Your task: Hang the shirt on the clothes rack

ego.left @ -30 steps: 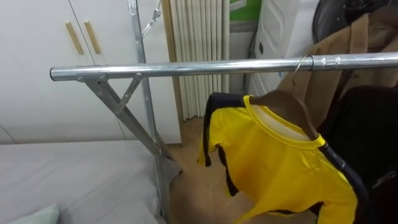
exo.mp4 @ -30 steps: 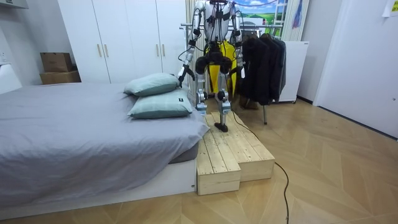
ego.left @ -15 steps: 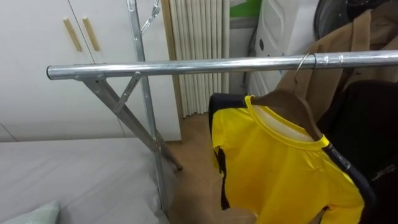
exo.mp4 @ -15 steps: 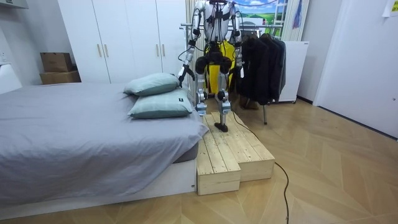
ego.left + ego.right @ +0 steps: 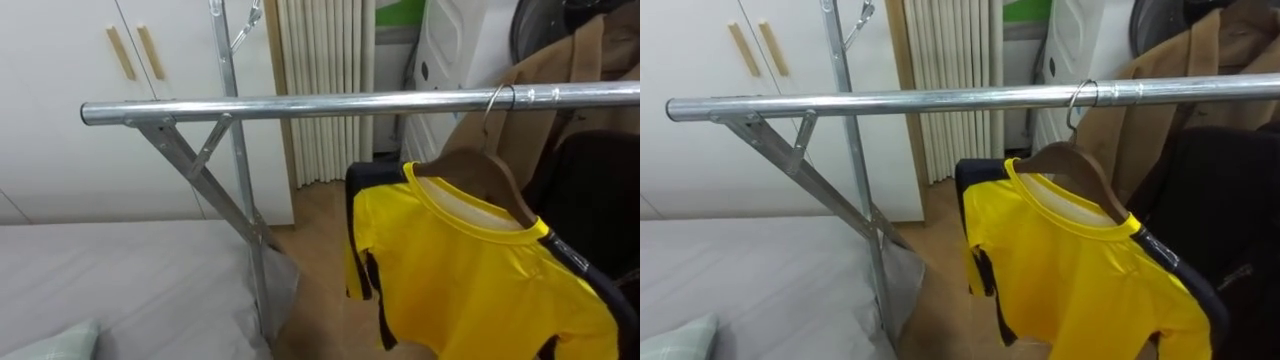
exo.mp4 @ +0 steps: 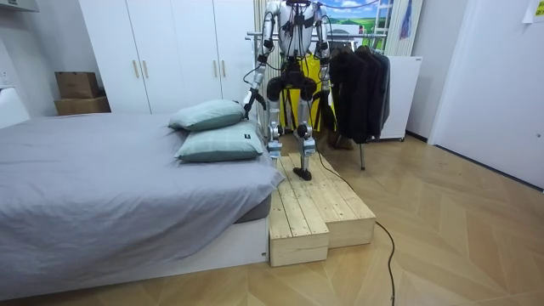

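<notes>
Robot stood on a low wooden platform [image 6: 319, 208] at the side of the bed [image 6: 102, 178], back to the room camera, facing the clothes rack. We logged the yellow shirt [image 5: 470, 270] on a wooden hanger [image 5: 487, 166], the hanger's metal hook set over the steel rail [image 5: 300, 105] toward the rail's right end. The shirt hung free below the rail and carried dark trim at the sleeve and down the side. Just to its right hung dark clothes [image 5: 590, 190], and behind those a tan coat [image 5: 560, 80] on the same rail. The rail's left end met a slanted brace and an upright post. Behind the rack we saw a white wardrobe [image 5: 60, 120] with wooden handles. Two grey-green pillows [image 6: 219, 144] lay on the bed near the robot. Left hand [image 6: 247, 102] hung low at the room view's left, above the pillows; right hand [image 6: 325, 90] hung low at the room view's right, near the yellow shirt. Both were too small in that view, so we could not tell whether the fingers were apart or together.
</notes>
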Motion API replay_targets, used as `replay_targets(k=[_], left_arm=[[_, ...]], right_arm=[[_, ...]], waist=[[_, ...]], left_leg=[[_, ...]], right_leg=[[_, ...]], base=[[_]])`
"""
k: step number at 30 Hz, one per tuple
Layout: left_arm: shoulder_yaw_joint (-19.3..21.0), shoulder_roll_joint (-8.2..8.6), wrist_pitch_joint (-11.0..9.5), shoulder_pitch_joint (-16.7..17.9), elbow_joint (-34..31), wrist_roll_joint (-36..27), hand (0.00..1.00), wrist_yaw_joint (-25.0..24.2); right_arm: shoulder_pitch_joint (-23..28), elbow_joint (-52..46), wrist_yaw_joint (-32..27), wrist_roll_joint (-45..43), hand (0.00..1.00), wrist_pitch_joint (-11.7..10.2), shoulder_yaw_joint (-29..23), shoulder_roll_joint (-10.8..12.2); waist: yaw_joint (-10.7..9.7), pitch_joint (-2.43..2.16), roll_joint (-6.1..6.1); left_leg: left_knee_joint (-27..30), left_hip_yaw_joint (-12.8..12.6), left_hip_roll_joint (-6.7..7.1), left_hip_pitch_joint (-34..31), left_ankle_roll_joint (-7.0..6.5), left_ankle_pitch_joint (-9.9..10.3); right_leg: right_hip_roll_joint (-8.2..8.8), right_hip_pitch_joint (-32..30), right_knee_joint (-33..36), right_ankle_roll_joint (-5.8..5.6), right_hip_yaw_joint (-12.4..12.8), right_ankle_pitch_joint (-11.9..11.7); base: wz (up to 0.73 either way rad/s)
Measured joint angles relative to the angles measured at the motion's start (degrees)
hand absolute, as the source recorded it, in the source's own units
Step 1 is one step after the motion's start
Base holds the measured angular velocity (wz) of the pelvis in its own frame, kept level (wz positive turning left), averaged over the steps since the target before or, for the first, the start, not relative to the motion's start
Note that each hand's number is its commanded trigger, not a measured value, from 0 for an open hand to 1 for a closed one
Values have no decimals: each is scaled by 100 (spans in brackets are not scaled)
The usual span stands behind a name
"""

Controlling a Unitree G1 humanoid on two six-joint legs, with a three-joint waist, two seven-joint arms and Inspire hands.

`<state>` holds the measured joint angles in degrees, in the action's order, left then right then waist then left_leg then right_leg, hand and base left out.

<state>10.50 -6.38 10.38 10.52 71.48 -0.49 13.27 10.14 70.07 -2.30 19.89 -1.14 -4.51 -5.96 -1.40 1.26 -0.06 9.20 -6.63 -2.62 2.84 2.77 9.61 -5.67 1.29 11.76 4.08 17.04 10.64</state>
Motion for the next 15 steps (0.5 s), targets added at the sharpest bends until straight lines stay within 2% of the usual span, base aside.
replay_targets(k=[15], left_arm=[[-67, 6, 1, 0, 1, 0, 0, -9]], right_arm=[[0, 0, -4, 7, 0, 121, 49, -35]], waist=[[3, -23, 43]], left_leg=[[2, -6, 0, -6, 0, 0]], right_leg=[[-9, 0, 0, 3, -18, -2]], base=[[0]])
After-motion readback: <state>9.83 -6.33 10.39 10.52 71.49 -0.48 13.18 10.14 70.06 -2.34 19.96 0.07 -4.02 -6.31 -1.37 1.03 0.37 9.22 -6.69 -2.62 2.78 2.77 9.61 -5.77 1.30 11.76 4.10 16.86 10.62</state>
